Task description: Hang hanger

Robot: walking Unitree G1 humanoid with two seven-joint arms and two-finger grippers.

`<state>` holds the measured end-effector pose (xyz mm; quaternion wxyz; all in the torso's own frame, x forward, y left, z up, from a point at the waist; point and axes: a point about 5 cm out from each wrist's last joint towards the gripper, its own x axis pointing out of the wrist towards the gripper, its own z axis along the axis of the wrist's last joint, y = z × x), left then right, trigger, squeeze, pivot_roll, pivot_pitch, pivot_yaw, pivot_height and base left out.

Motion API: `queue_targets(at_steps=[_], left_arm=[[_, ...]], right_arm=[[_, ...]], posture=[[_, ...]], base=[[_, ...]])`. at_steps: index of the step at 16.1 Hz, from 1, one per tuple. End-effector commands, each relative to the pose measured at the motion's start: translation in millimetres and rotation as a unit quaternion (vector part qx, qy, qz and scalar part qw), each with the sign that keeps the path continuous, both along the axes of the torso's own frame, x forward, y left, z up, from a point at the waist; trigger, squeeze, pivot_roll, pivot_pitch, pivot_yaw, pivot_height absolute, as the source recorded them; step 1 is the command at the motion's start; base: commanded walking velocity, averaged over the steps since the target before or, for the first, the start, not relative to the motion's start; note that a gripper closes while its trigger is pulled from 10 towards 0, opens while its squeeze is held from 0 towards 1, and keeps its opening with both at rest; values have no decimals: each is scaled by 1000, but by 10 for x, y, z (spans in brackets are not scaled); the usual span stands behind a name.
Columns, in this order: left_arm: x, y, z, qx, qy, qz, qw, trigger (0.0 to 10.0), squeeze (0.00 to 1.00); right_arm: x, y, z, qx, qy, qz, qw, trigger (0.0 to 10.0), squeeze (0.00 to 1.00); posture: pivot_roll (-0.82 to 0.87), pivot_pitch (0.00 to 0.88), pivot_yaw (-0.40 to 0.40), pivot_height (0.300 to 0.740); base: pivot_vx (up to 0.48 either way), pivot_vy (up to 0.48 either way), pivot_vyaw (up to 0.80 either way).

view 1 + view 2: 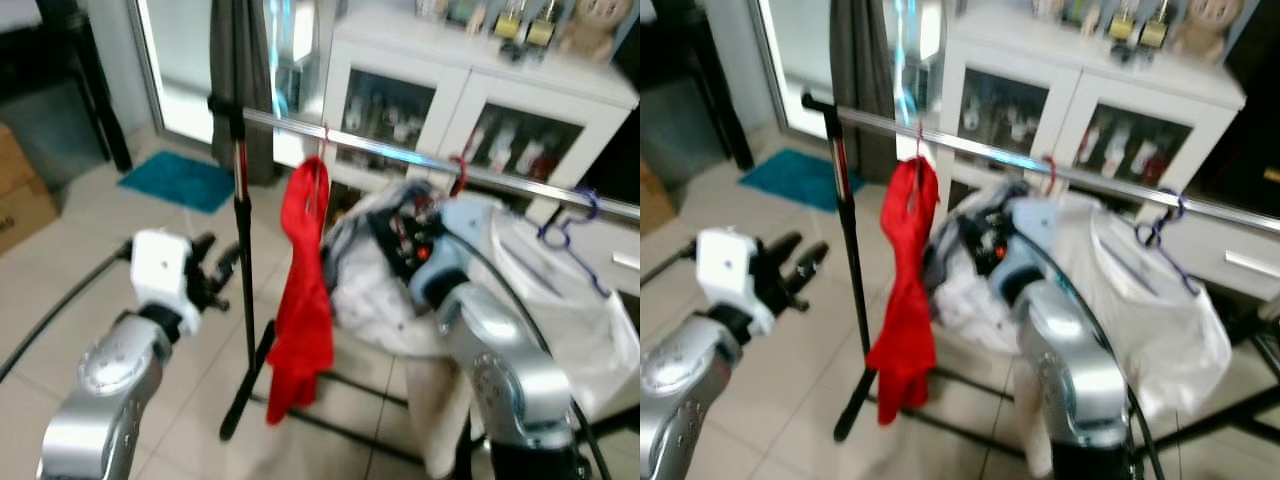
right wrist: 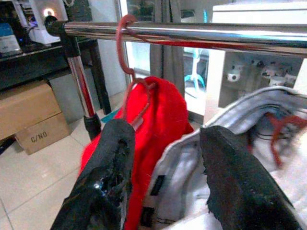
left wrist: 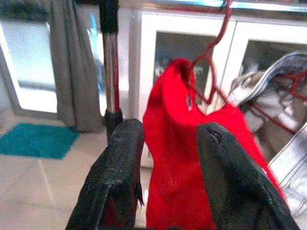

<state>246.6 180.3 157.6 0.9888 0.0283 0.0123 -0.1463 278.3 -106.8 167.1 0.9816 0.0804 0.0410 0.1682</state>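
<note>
Here, both silver arms are raised toward a chrome rail (image 1: 400, 152) of a clothes rack. Left arm bent at the elbow, forearm reaching forward and up; the left gripper (image 1: 222, 272) sits just left of the rack's upright pole (image 1: 241, 260), short of the clothing. Its two black fingers (image 3: 115, 177) are spread apart with nothing between them; in the left wrist view the red garment (image 1: 303, 300) shows through the gap.

Right arm lifted higher, wrist turned in toward the hanging clothes; the right gripper (image 2: 165, 177) is up among the garments just below the rail. Its fingers (image 2: 108, 177) are likewise spread wide, pinching nothing. Between them: the red garment on one side, a white and grey garment (image 2: 225, 124) on the other.

Count on the rail, three hangers:
- one red hanger (image 2: 125, 48), hook over the rail near the pole end, carrying the red garment;
- a second red hanger (image 1: 459, 175) further along, above the white and grey garment;
- one blue hanger (image 1: 568, 232) toward the right end, with a pale sheer item (image 1: 590, 320) draped from it.

Three garments hang in all. Behind the rack, one white cabinet (image 1: 480, 110) with glass doors; one teal mat (image 1: 178, 180) on the tiled floor by the window; two cardboard boxes (image 2: 33, 120) at the left.
</note>
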Motion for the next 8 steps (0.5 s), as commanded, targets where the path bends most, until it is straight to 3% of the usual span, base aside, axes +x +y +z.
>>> queue_targets(at_steps=[1,6,7,8], left_arm=[[22,-85,-8,4,-3,-16,1000,10000,0],[102,-115,27,0,-6,-18,1000,10000,0],[110,-110,20,-1,-3,-21,1000,10000,0],[117,-106,17,2,-1,-24,1000,10000,0]], right_arm=[[13,-103,-62,-15,8,-19,1000,10000,0],[72,-62,-97,-5,19,-10,1000,10000,0],[73,-89,-109,7,24,-24,999,10000,1000],[64,-123,-136,9,32,-34,999,10000,1000]], posture=[[-48,0,-60,740],[-58,0,-33,740],[-59,0,-30,740],[-61,0,-26,740]], base=[[0,-255,0],[0,0,0],[0,0,0],[0,0,0]])
